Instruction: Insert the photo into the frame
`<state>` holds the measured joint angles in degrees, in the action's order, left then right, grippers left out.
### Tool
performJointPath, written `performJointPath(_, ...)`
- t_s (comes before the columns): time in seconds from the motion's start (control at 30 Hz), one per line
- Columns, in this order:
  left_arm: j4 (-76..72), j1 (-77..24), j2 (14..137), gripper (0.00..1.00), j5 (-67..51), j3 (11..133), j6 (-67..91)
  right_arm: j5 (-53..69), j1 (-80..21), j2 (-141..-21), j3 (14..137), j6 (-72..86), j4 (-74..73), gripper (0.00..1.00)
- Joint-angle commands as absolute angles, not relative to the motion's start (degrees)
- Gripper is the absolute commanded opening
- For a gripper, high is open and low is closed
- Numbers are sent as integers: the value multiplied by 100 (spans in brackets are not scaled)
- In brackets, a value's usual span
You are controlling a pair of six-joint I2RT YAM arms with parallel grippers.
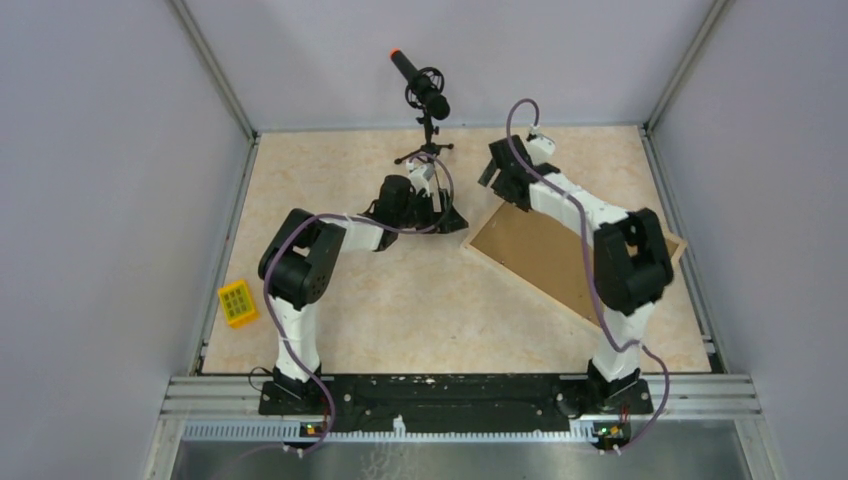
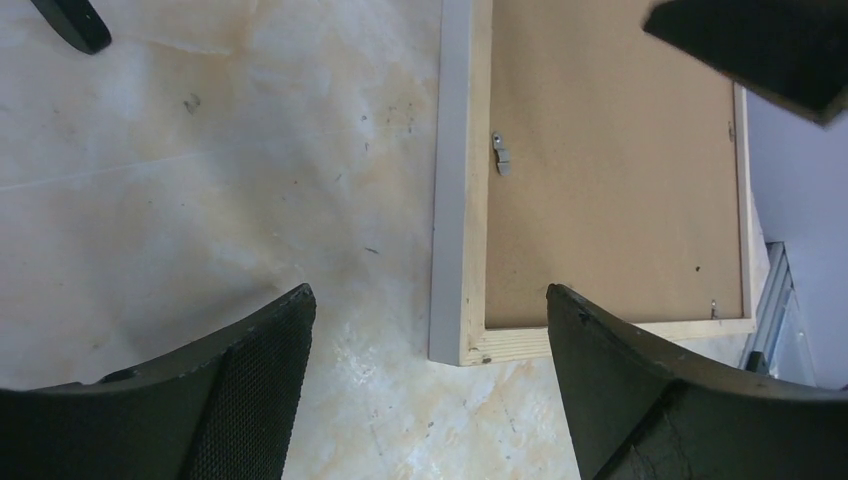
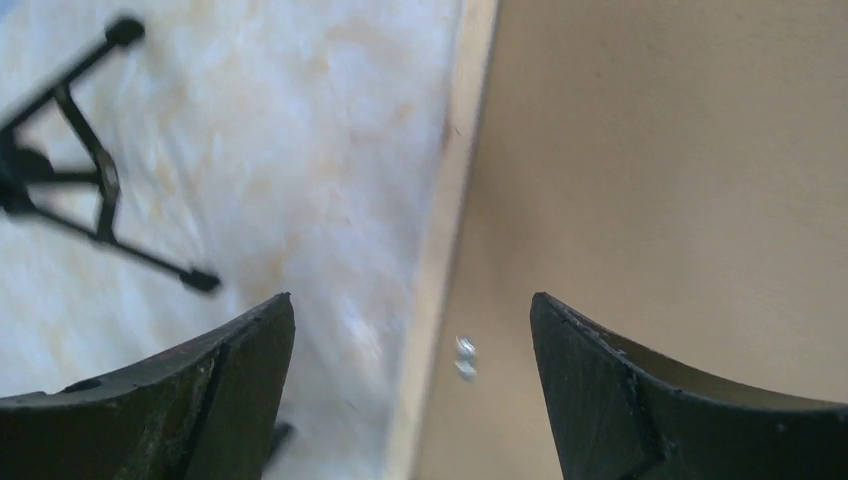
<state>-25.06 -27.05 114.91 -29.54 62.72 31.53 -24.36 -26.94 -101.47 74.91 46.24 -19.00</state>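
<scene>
The frame lies back-up on the right half of the table, its pale wood border around a brown backing board. A small metal clip sits at the board's edge. The photo is not in view. My left gripper hovers just off the frame's near-left corner, open and empty. My right gripper hangs over the frame's far corner, open and empty, straddling the border and another clip.
A black microphone on a small tripod stands at the back centre, its legs close to both grippers. A yellow block lies at the left edge. Grey walls enclose the table on three sides.
</scene>
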Motion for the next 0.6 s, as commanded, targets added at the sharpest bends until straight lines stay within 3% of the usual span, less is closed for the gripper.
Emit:
performJointPath(0.0, -2532, -2736, 11487, 89, -2806, 6511, 2895, -3033, -2570, -11604, 10039, 6548, -4422, 84)
performJointPath(0.1, -2531, -2759, 11483, 88, -2748, 6499, 2883, -3045, -2526, -12582, 11386, 6878, -5554, 76)
performJointPath(0.23, -2557, -2756, 11463, 88, -2692, 6464, 2883, -2889, -2461, -13356, 12330, 6885, -6020, 70)
performJointPath(0.57, -2521, -2793, 11667, 88, -2734, 6614, 2962, -3189, -2420, -13365, 11634, 6635, -5019, 64)
